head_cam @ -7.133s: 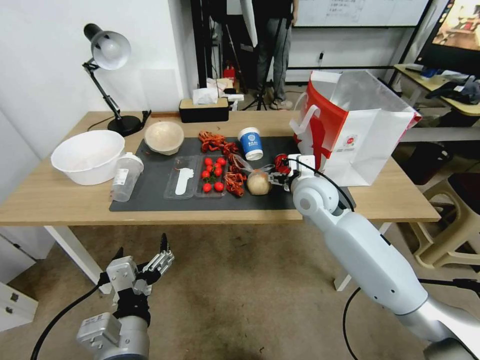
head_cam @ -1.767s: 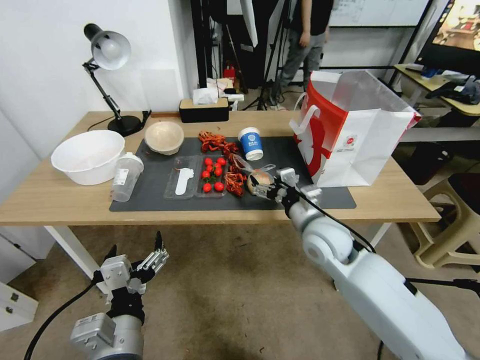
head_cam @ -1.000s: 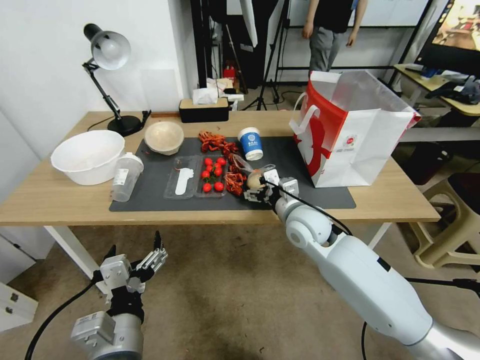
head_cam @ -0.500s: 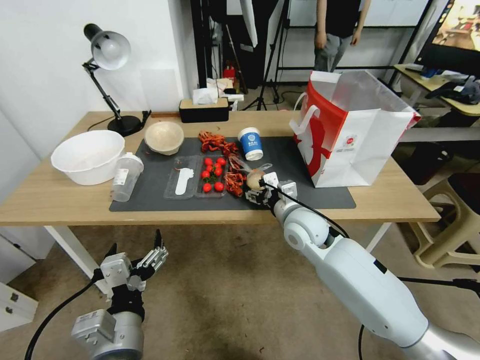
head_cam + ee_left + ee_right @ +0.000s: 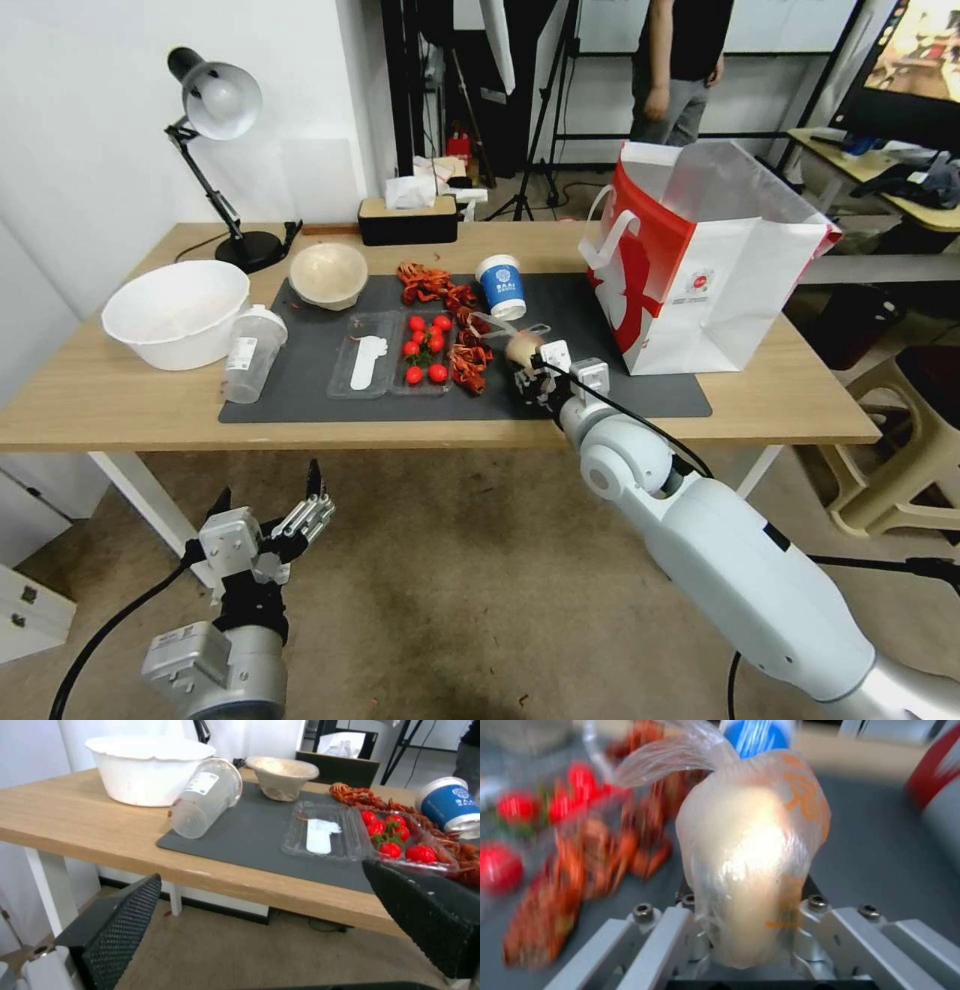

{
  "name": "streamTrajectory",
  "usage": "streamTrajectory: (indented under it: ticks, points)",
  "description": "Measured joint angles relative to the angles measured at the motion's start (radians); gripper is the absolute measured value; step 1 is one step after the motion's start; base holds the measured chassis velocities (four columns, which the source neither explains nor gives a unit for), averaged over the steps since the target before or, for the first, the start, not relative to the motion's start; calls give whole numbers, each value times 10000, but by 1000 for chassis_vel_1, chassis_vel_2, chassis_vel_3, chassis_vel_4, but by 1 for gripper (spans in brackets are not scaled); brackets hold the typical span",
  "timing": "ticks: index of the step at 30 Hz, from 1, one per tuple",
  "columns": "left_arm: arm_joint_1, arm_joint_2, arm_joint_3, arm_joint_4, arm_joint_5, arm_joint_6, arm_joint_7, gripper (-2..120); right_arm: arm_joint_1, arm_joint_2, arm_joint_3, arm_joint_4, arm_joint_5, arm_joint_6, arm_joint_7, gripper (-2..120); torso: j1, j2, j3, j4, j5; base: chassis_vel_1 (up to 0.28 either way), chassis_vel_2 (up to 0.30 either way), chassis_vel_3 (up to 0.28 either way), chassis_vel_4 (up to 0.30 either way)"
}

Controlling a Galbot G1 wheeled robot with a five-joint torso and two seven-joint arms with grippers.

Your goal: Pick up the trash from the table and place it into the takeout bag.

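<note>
The right claw (image 5: 530,378) is pinching the plastic bag (image 5: 520,347) with its beige lump, just above the mat (image 5: 310,395) near the desk's (image 5: 120,400) front edge. In the right wrist view the lump (image 5: 752,870) sits squeezed between the two metal fingers (image 5: 655,933), its long axis running straight out from the claw and its knotted, twisted tail trailing away toward the paper cup (image 5: 757,735).

The relation that matters for the coming move: the takeout bag (image 5: 730,290) stands to the right of the claw and a little farther back on the desk, its open mouth well above the height at which the lump is held. So, as I judge it, the load must go up before it goes across, or it will meet the bag's red side panel (the face nearest the claw). The right arm is plainly the nearer one to both load and bag.

The left claw (image 5: 270,525) hangs below the desk's edge, spread wide and idle; from its wrist view the lidded cup (image 5: 205,797) lies on its side, near the bowl (image 5: 282,776).
</note>
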Motion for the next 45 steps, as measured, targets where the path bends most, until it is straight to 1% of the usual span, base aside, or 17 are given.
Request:
streamTrajectory:
  ticks: [2,5,6,8,9,12,21,24,26,30,31,35,36,39,40,43,45]
  points:
    - [7,1,0,-21,3,0,0,100,17,-206,139,296,-159,112,-148,14,0,0,0,0,3,0,0,0,0]
    - [37,9,-6,-88,21,-5,-6,100,511,-1319,871,1270,-233,418,-545,10,-1,1,0,-5,-3,0,0,0,0]
    - [37,9,-6,-88,21,-5,-6,100,511,-1319,871,1270,-233,418,-545,10,-1,1,0,-5,-3,0,0,0,0]
    - [53,-17,7,-111,45,-10,-6,100,1160,-2131,1235,1647,155,512,-560,10,0,0,0,-2,1,0,0,0,0]
    - [53,-17,7,-111,45,-10,-6,100,1160,-2131,1235,1647,155,512,-560,10,0,0,0,-2,1,0,0,0,0]
    - [59,-59,57,-115,95,-27,-7,100,2363,-3021,1536,1623,1029,363,-105,10,0,1,-1,-2,-1,0,0,0,0]
    - [95,-58,71,-143,117,-93,-7,100,3758,-3398,1559,563,2194,-149,1120,10,0,0,0,0,0,0,0,0,0]
    - [150,-27,60,-193,127,-140,-6,100,3742,-3549,1598,131,2147,-410,884,25,0,0,0,-2,3,0,0,0,0]
    - [152,-13,59,-199,127,-140,-4,100,3728,-3582,1622,51,2199,-513,811,28,0,0,0,-4,3,0,0,0,0]
    - [151,-4,61,-229,135,-140,-3,100,3723,-3638,1667,-133,2385,-773,813,45,0,0,0,-1,-1,0,0,0,0]
    - [151,-4,61,-229,135,-140,-3,100,3723,-3638,1667,-133,2385,-773,813,45,0,0,0,-1,-1,0,0,0,0]
    - [154,-6,61,-267,147,-126,-3,100,3749,-3685,1671,-153,2406,-846,844,64,0,0,0,-2,-1,0,0,0,0]
    - [154,-6,61,-267,147,-126,-3,100,3749,-3685,1671,-153,2406,-846,844,64,0,0,0,-2,-1,0,0,0,0]
    - [185,1,58,-312,151,-110,-3,100,3808,-3686,1670,-181,2434,-903,876,79,0,0,0,-1,-2,0,0,0,0]
    - [185,1,58,-312,151,-110,-3,100,3808,-3686,1670,-181,2434,-903,876,79,0,0,0,-1,-2,0,0,0,0]
    - [250,-1,58,-362,167,-97,-3,100,3807,-3644,1636,-180,2507,-976,924,93,0,0,0,-1,-2,0,0,0,0]
    - [266,-2,58,-380,171,-95,-3,100,3792,-3625,1629,-177,2520,-995,933,97,0,0,0,-1,-2,0,0,0,0]
